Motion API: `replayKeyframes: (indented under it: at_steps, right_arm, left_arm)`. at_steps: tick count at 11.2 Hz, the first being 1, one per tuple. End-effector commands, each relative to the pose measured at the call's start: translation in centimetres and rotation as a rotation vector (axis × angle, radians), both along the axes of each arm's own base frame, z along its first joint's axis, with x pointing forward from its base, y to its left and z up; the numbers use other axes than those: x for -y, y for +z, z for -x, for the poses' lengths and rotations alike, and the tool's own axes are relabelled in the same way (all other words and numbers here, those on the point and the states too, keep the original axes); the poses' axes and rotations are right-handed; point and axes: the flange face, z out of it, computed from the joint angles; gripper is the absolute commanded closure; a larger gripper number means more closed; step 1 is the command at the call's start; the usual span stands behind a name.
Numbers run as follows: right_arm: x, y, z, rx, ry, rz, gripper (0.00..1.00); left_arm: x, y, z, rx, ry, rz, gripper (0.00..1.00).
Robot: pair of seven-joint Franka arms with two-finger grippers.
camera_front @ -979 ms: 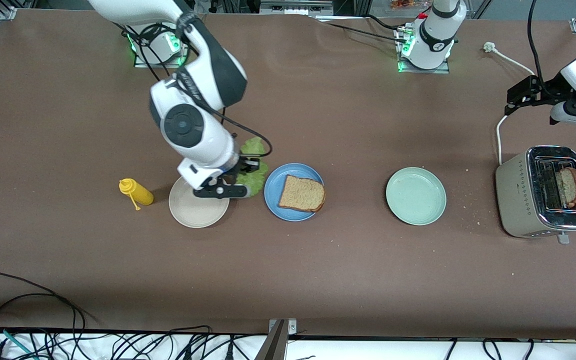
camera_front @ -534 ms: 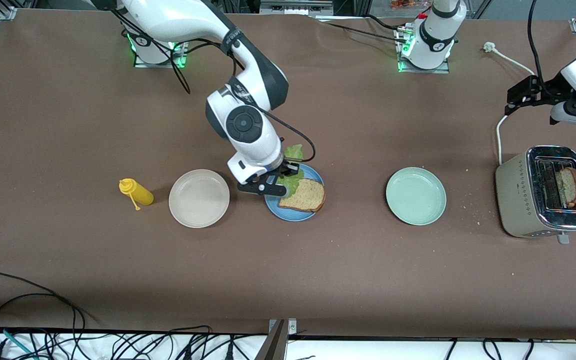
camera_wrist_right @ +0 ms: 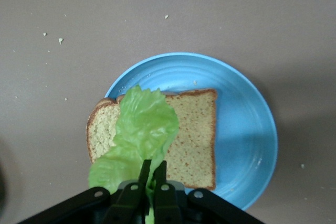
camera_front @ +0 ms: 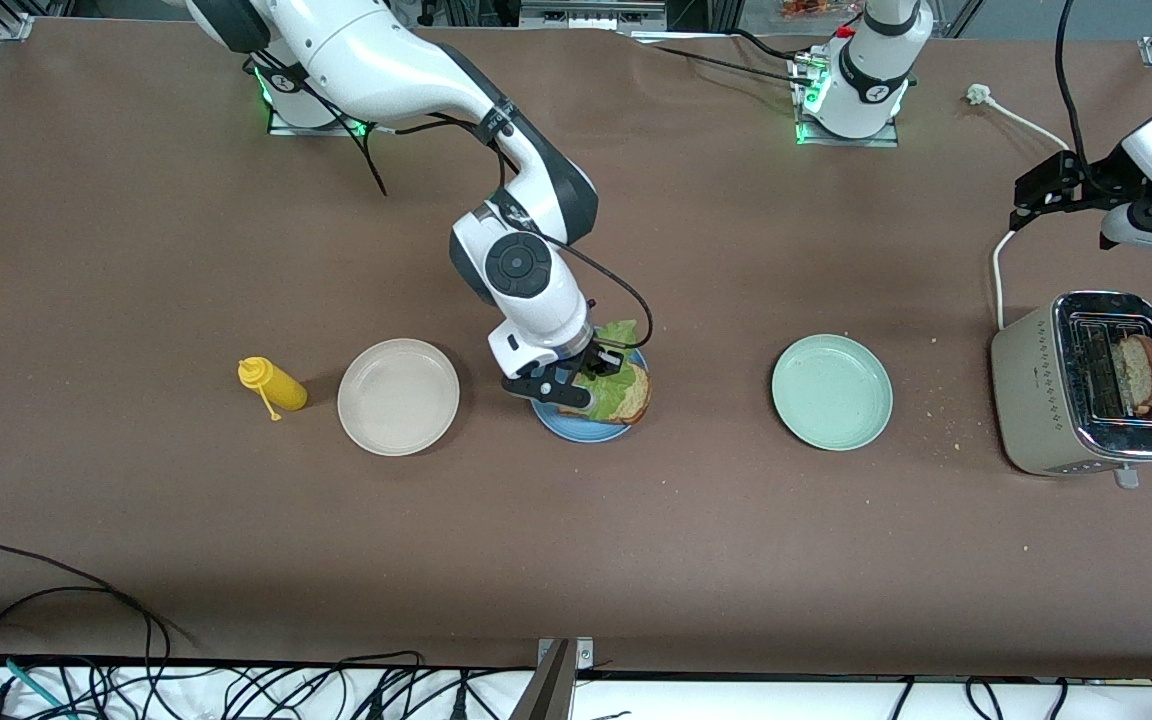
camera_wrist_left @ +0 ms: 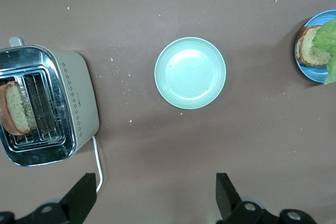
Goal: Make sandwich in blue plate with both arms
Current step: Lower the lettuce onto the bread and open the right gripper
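The blue plate (camera_front: 561,425) sits mid-table with one brown bread slice (camera_front: 633,408) on it. My right gripper (camera_front: 604,367) is shut on a crinkled green lettuce leaf (camera_front: 618,378) and holds it over the slice. In the right wrist view the leaf (camera_wrist_right: 142,129) hangs over the slice (camera_wrist_right: 191,135) on the blue plate (camera_wrist_right: 247,129), pinched between my fingers (camera_wrist_right: 153,174). A second bread slice (camera_front: 1140,372) stands in the toaster (camera_front: 1036,400). My left gripper (camera_wrist_left: 153,190) is open, up over the table near the toaster.
A beige plate (camera_front: 398,396) and a yellow squeeze bottle (camera_front: 272,384) lie toward the right arm's end. A pale green plate (camera_front: 832,391) lies between the blue plate and the toaster. The toaster's white cord (camera_front: 999,268) runs away from the front camera.
My right gripper has carried the lettuce from over the beige plate to over the bread on the blue plate. The left arm has not moved.
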Motion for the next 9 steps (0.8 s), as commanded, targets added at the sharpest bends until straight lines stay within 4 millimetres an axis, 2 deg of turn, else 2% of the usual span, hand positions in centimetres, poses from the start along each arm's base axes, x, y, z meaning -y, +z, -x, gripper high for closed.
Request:
replayKeyframes:
  at_steps: [1, 3, 4, 5, 9]
  right_arm:
    - [-1.1, -1.1, -0.1, 0.011, -0.017, -0.007, 1.0]
    - [-0.8, -1.9, -0.3, 0.011, -0.013, -0.001, 1.0]
    - [-0.7, -1.9, -0.6, 0.029, -0.016, -0.01, 0.53]
    - [-0.6, -2.3, -0.9, 0.052, -0.019, -0.01, 0.01]
    - [-0.1, -2.4, -1.4, 0.087, 0.003, 0.017, 0.0]
  left_arm:
    - [-0.1, 0.2, 0.2, -0.002, 0.002, -0.02, 0.0]
    - [-0.1, 0.2, 0.2, -0.002, 0.002, -0.02, 0.0]
    - [-0.1, 0.2, 0.2, -0.002, 0.002, -0.02, 0.0]
    - [-0.1, 0.2, 0.2, -0.002, 0.002, -0.02, 0.0]
    - [-0.1, 0.2, 0.2, -0.002, 0.002, -0.02, 0.0]
